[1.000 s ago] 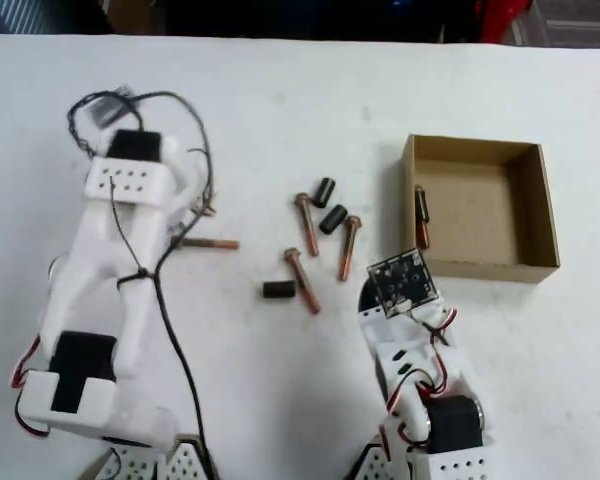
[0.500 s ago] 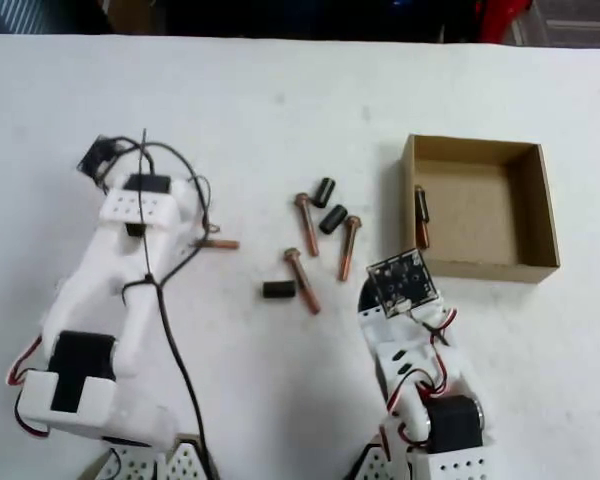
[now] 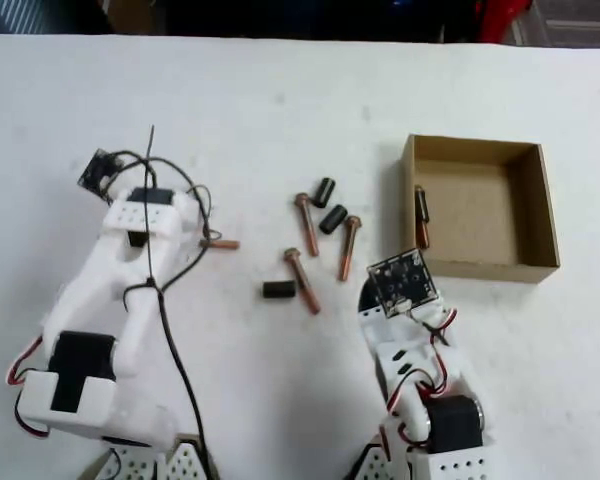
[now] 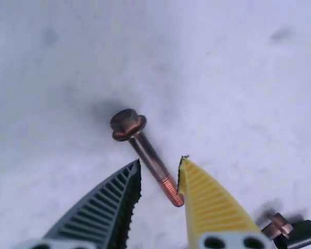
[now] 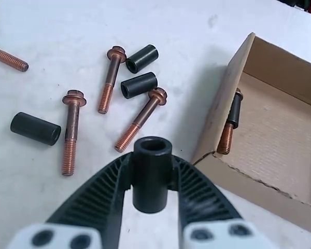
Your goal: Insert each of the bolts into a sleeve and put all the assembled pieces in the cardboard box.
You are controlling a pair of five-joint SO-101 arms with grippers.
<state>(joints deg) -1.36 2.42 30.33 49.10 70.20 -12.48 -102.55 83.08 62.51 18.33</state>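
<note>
On the table (image 3: 280,90): four bare bolts, three loose sleeves, a cardboard box and both arms.
Left gripper (image 4: 159,162): low over the table on the left side, its grey and yellow jaws spread, with a gap showing on the grey side.
Fourth bolt (image 4: 145,150): lying flat between those jaws, threaded end beside the yellow one and head pointing away from the gripper; from above its threaded tip (image 3: 221,243) pokes out beside the left arm, well apart from the rest.
Right gripper (image 5: 152,160): near the box's front left corner, jaws pinching a sleeve.
Held sleeve (image 5: 152,176): black, upright, its open bore facing up.
Loose bolts: three copper ones in the middle of the table, (image 3: 305,222), (image 3: 349,247) and (image 3: 302,281), all lying flat.
Loose sleeves: two near the upper bolts, (image 3: 324,191) and (image 3: 333,218); a third (image 3: 279,290) on its side just beside the lowest bolt.
Box (image 3: 540,200): open-topped, on the right side.
Assembled piece (image 3: 421,215): a bolt inside a black sleeve, lying against the box's left inner wall.
</note>
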